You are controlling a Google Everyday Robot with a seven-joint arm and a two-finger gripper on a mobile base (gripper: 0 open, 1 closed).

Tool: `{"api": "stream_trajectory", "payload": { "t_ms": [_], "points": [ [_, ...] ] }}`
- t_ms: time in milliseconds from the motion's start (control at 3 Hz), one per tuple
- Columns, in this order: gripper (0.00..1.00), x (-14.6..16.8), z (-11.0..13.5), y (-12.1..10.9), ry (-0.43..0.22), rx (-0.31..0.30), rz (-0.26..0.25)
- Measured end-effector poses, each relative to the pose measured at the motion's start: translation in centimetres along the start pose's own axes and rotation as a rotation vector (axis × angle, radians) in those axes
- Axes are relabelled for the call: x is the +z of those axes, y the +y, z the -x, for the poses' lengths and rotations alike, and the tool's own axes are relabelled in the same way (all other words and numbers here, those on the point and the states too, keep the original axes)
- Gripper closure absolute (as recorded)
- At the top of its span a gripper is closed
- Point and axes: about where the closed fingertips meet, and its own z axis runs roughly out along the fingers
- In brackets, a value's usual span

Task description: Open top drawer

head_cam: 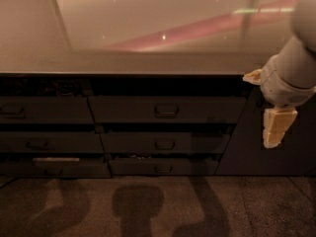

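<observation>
Top drawer (pixel 207 110) sits right under the surface (pixel 148 63) edge, middle column. Front probably shut, but dim light makes that unsure. Loop handle (pixel 166 110) is centred on it. Tool (pixel 273 138) hangs pointing down at far right, well apart from the handle, holding nothing; it stands wide open. Needs to go left, come level with the handle, take the loop squarely, then pull straight out. Don't grab the drawer below (pixel 197 143).
</observation>
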Motion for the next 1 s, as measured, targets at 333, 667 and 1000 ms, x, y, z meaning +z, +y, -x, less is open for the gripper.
{"api": "stream_trajectory", "payload": {
  "t_ms": [333, 667, 1000],
  "points": [
    [0.00, 0.6, -4.2, -0.1, -0.172, 0.048, -0.039],
    [0.00, 0.3, -4.5, 0.2, -0.369, -0.005, -0.047],
    [0.00, -0.3, -3.3, -0.2, -0.427, -0.050, -0.070]
  ]
}}
